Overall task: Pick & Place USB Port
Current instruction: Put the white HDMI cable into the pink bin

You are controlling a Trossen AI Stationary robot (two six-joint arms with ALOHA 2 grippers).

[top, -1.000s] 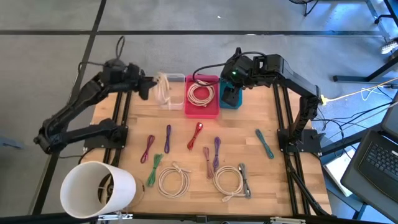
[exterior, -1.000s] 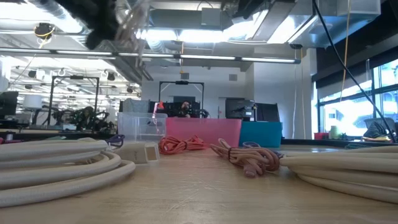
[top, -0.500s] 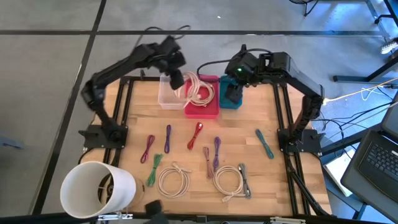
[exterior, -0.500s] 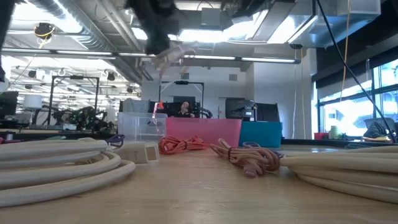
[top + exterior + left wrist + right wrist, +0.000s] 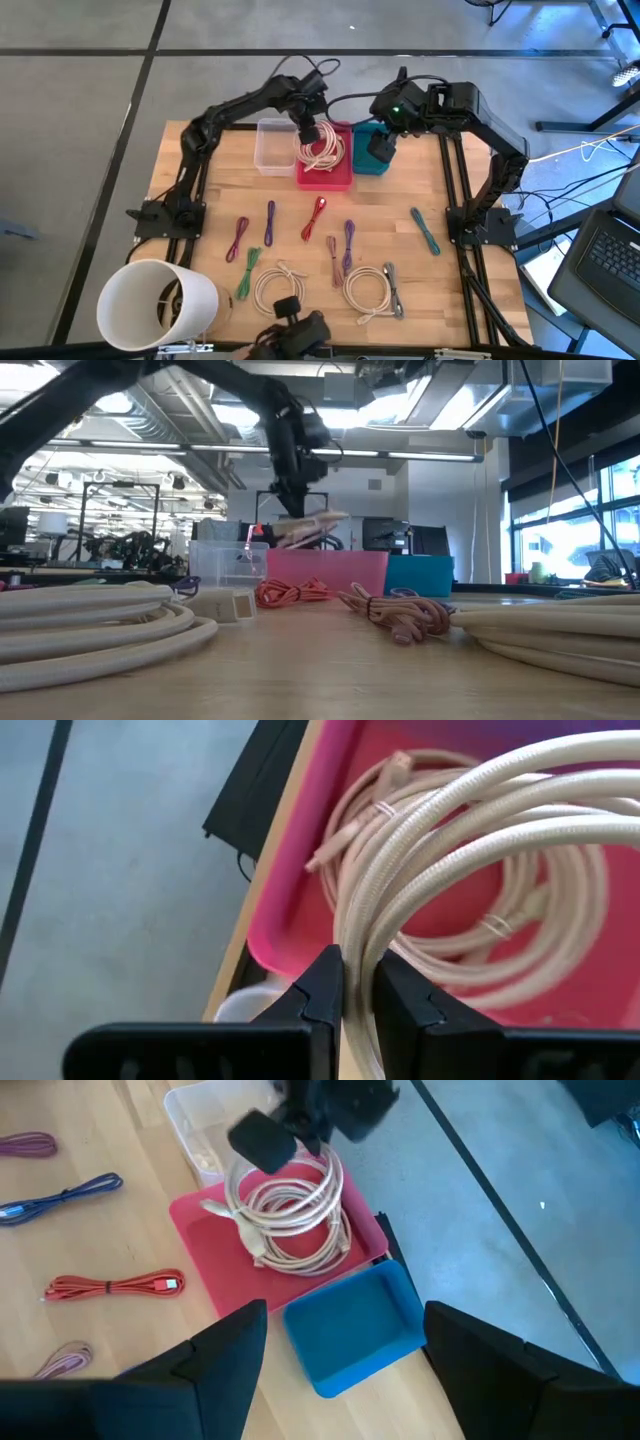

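My left gripper (image 5: 308, 128) is over the pink bin (image 5: 345, 180) at the table's far side, shut on a coiled cream USB cable (image 5: 480, 815). In the low view the coil (image 5: 305, 528) hangs just above the bin's rim. A second cream coil (image 5: 385, 795) lies on the pink bin's floor (image 5: 290, 910). My right gripper (image 5: 345, 1380) stands open above the blue bin (image 5: 355, 1325), with nothing between its fingers. My left gripper pinches several strands on one side of the coil's loop (image 5: 352, 935) between its two fingers. The fingers (image 5: 322, 982) come from above, slanting down, and lie across the strands. The coil hangs below them over the pink bin. I cannot tell if it touches the coil underneath.
A clear bin (image 5: 272, 145) stands left of the pink bin. Bundled cables, purple (image 5: 270, 222), red (image 5: 316, 217), teal (image 5: 425, 232), and two cream coils (image 5: 280, 290) lie on the wooden table. A white cylinder (image 5: 155, 305) lies at the near left corner.
My left gripper has swung from the table's far left edge toward the right, past the clear bin, to above the pink bin. It has come lower and tipped to point down. The cream coil has travelled with it, still held.
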